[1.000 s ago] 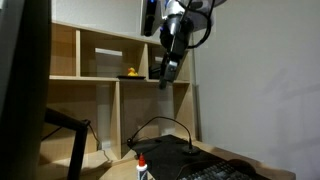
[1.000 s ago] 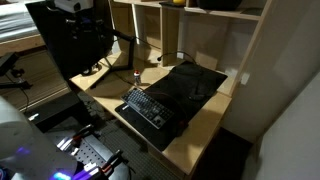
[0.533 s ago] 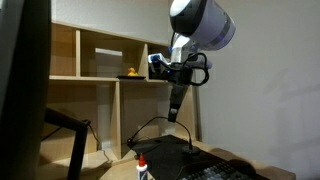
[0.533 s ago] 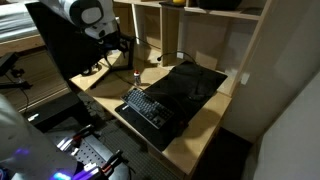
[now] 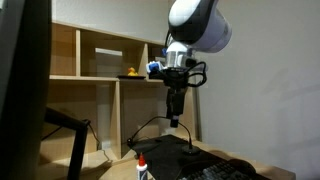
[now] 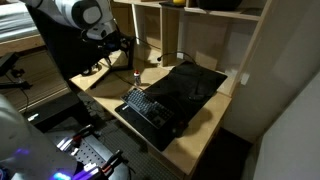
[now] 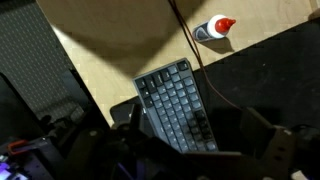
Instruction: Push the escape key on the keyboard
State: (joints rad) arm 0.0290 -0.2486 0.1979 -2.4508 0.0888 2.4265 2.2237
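Hanging high over the desk (image 6: 200,128), no key pushed yet
With claw (image 5: 175,118) spread open and empty, keyboard (image 5: 217,172) lying at five o'clock below; whole descent and press left

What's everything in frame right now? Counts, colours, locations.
keyboard: 1, black/dark grey, on the desk at one end of the mat
mat: 1, black, on the desk
glue bottle: 1, white with red cap, on the desk, apart from the keyboard
cable: 1, black, runs across the desk past the glue bottle
duck: 1, yellow, in a shelf compartment
shelf unit: 1, light wood, behind the desk
desk: 1, light wood
arm: 1, white and black, above the desk
end effector: 1, dark, pointing down, well above the desk; open
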